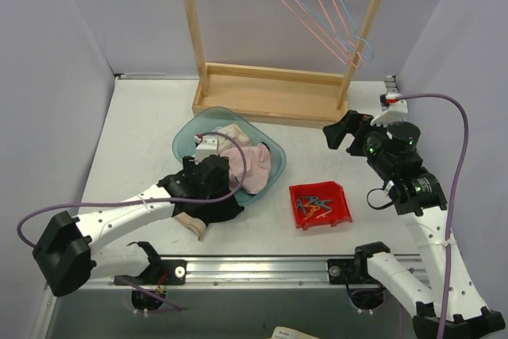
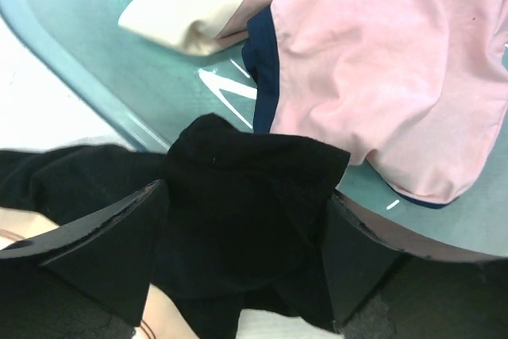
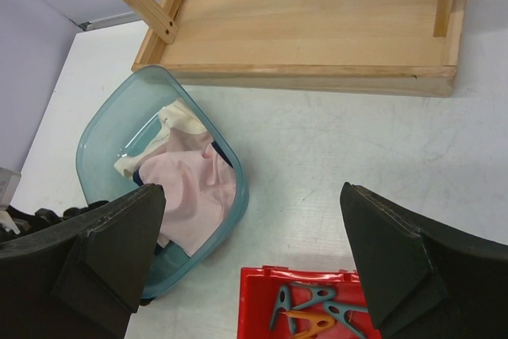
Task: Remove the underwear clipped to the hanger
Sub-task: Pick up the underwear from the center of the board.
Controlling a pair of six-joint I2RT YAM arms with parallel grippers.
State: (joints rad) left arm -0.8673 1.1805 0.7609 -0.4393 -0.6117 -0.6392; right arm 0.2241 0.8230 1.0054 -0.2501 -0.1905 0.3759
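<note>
Left fingers (image 2: 103,236) stand wide apart, black briefs (image 2: 246,212) bunched between them and draped over the near rim of the teal basin (image 2: 79,21). Right gripper (image 3: 250,192) is spread and empty above the table. Pink briefs (image 2: 381,77) lie in the basin; the cloth looks light and limp, so pinch a bunched fold or the waistband, not a single layer.

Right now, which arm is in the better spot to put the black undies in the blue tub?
Left. Its open tool straddles the black briefs at the tub's near rim. The right tool hangs open and empty above the table, farther off.
</note>
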